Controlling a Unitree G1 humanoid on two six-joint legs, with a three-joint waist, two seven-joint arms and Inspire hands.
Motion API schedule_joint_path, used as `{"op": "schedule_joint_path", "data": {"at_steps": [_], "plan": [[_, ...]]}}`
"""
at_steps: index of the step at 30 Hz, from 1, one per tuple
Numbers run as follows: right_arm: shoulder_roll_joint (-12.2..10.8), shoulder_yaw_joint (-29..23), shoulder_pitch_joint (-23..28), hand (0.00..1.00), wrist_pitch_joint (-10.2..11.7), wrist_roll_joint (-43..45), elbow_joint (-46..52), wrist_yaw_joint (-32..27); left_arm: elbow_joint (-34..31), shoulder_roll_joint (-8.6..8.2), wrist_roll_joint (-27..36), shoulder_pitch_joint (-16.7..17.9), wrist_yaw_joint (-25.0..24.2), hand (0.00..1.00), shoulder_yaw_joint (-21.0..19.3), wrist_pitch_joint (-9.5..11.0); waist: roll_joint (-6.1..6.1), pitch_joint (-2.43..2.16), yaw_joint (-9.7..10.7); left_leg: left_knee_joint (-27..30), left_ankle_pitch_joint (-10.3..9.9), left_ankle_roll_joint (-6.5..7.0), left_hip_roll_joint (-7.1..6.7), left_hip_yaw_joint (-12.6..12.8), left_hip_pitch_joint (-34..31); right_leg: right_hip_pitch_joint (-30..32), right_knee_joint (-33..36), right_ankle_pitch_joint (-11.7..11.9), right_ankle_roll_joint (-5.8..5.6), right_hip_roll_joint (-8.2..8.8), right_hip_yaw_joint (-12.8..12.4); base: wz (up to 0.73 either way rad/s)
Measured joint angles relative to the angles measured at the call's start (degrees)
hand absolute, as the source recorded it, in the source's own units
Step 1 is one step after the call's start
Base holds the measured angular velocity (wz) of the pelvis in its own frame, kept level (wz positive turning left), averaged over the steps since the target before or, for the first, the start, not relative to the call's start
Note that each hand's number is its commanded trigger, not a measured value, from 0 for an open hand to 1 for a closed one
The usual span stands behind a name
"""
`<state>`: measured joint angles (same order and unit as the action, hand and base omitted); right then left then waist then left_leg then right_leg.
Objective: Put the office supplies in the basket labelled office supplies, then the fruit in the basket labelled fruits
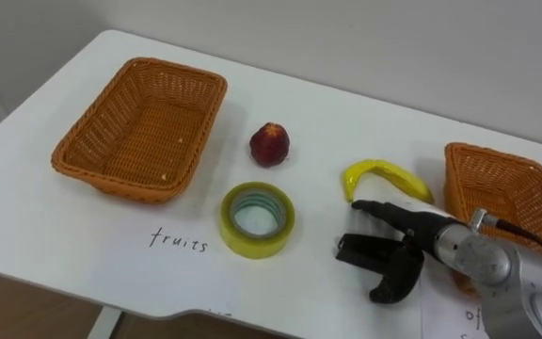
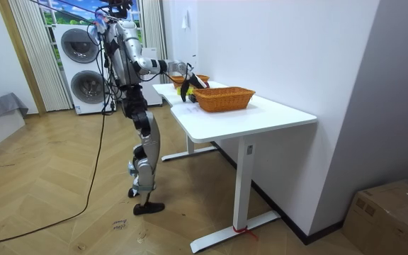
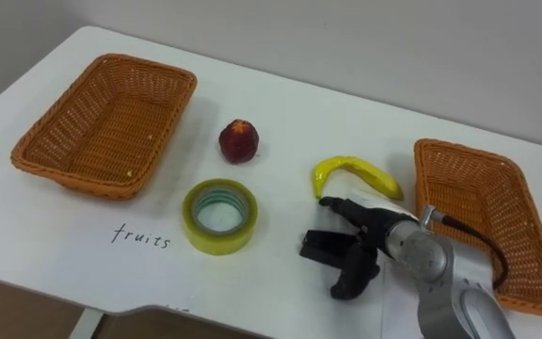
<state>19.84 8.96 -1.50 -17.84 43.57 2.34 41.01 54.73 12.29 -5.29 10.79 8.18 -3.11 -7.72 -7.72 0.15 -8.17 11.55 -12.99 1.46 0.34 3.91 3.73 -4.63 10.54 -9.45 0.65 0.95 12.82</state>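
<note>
While the right hand (image 1: 405,247) holds its fingers apart over a black object (image 1: 354,250), a curved yellow banana (image 1: 384,176) lies beside.

White table (image 1: 365,122): rectangular top with rounded corners, standing against a plain white wall (image 2: 289,49) on white legs (image 2: 241,184). Handwritten word (image 1: 179,241): dark ink on a sheet of white paper on the tabletop, near the front edge, left of centre. Second handwritten mark (image 1: 471,316): at the front edge towards the right corner, partly hidden. Herringbone wood floor (image 2: 62,177): beneath and around the table. Two front-loading washing machines (image 2: 85,67): stacked one on the other, beyond the table's far end. Pale curtain (image 2: 27,57): just beside the machines, on the room view's left. Cardboard box (image 2: 392,216): on the floor, at the room view's lower right corner.
</note>
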Motion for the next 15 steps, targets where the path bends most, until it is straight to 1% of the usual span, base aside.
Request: {"op": "schedule_joint_path", "data": {"at_steps": [3,8,9,10,12,15], "plan": [[0.0,0.8,-0.8,0.00,-0.5,0.3,-0.7,0.0,0.1,0.00,0.0,-0.2,0.1,0.00,0.0,-0.4,0.01,0.01,0.0,0.0,0.0,-0.04,-0.01,0.0,0.0,0.0,0.0,0.0,0.00,-0.01,0.0,0.00],[0.0,1.1,-1.4,0.00,-0.5,0.8,-1.5,0.1,0.4,0.00,0.0,-0.4,0.2,0.00,0.0,-0.6,0.03,0.01,0.0,0.1,0.0,-0.04,-0.04,-0.2,0.0,-0.1,0.0,0.0,0.02,-0.01,0.0,0.00],[0.0,1.2,-1.5,0.26,-0.6,1.3,-1.5,0.3,0.4,0.00,-0.1,-0.4,0.3,0.00,0.0,-0.7,0.04,0.01,0.0,0.1,0.0,-0.04,-0.04,-0.2,0.0,0.0,0.0,0.0,0.03,-0.01,0.0,0.00],[0.0,1.2,-1.6,0.78,-0.6,1.7,-1.5,0.5,0.4,0.00,-0.6,-0.4,0.3,0.00,0.0,-0.8,0.04,0.01,-0.2,0.1,0.0,-0.04,-0.04,-0.2,0.0,0.0,0.0,0.0,0.04,-0.01,0.0,0.00],[0.0,1.2,-1.6,1.00,-0.7,1.8,-1.5,0.7,0.4,0.00,-0.7,-0.4,0.3,0.00,0.0,-1.0,0.06,0.00,-0.2,0.1,0.0,-0.06,-0.04,-0.2,0.0,0.0,0.0,0.0,0.04,-0.01,0.0,0.00],[0.0,1.7,-2.0,1.00,-1.0,2.6,-1.5,0.1,0.4,-0.08,-0.7,-0.4,0.9,0.00,0.0,-1.2,0.07,0.00,-0.2,0.1,0.1,-0.05,-0.05,-0.2,0.0,0.0,0.0,0.0,0.07,-0.01,0.0,0.00]]}}
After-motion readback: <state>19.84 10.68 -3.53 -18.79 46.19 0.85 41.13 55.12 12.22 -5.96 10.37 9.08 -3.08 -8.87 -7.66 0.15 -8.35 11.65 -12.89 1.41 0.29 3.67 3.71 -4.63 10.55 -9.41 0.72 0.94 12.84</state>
